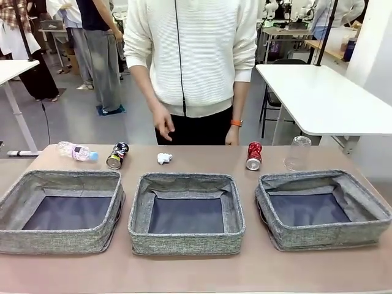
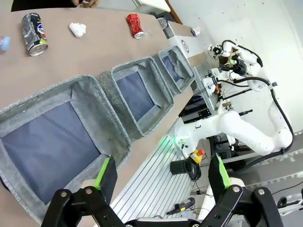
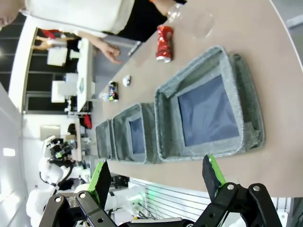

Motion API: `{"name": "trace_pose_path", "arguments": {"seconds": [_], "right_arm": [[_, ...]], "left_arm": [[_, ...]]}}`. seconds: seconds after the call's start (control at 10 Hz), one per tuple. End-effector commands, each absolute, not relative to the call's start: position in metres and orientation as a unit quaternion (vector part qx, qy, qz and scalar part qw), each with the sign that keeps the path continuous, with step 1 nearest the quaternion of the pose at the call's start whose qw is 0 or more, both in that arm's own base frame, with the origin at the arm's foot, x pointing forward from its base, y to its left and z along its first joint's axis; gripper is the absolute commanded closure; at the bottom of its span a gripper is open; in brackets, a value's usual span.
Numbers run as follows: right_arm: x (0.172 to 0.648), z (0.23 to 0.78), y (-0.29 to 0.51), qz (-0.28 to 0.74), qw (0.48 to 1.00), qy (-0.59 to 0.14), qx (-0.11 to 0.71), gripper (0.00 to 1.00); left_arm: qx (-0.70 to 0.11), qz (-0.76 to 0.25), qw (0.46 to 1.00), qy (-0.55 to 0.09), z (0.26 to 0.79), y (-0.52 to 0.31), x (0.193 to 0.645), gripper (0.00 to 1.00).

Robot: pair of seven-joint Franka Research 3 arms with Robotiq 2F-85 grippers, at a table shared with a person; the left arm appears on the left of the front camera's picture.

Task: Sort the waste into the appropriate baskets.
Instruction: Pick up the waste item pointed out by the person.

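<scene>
Facing the bottle [image 1: 77, 151], front view

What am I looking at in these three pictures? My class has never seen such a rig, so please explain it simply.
One picture looks across a table at a person standing on the far side. The other two come from cameras on the wrists of two robot arms; the black fingers with green pads at the bottom are the left gripper and right gripper, both open and holding nothing. On the table stand three grey fabric baskets, all unfilled. Behind them lies the waste: a plastic bottle, a dark can, a white paper wad, a red can and an upturned clear cup.
</scene>
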State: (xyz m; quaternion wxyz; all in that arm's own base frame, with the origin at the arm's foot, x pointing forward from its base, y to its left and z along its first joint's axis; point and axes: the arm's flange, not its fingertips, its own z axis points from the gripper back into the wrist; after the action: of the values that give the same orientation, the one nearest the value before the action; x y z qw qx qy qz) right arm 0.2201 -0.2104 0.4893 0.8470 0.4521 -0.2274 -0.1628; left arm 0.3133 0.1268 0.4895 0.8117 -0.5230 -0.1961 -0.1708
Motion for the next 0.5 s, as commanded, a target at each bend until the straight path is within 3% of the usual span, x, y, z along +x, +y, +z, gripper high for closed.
{"name": "trace_pose_path", "arguments": {"seconds": [0.0,0.4], "right_arm": [[0.2238,0.4911,-0.2097,-0.151,0.843,-0.237,0.459,0.0],[0.2238,0.4911,-0.2097,-0.151,0.843,-0.237,0.459,0.0]], "left_arm": [[-0.529,-0.181,0.804,-0.204,0.4904,0.1251,0.3166,0.0],[-0.529,-0.181,0.804,-0.204,0.4904,0.1251,0.3166,0.0]]}}
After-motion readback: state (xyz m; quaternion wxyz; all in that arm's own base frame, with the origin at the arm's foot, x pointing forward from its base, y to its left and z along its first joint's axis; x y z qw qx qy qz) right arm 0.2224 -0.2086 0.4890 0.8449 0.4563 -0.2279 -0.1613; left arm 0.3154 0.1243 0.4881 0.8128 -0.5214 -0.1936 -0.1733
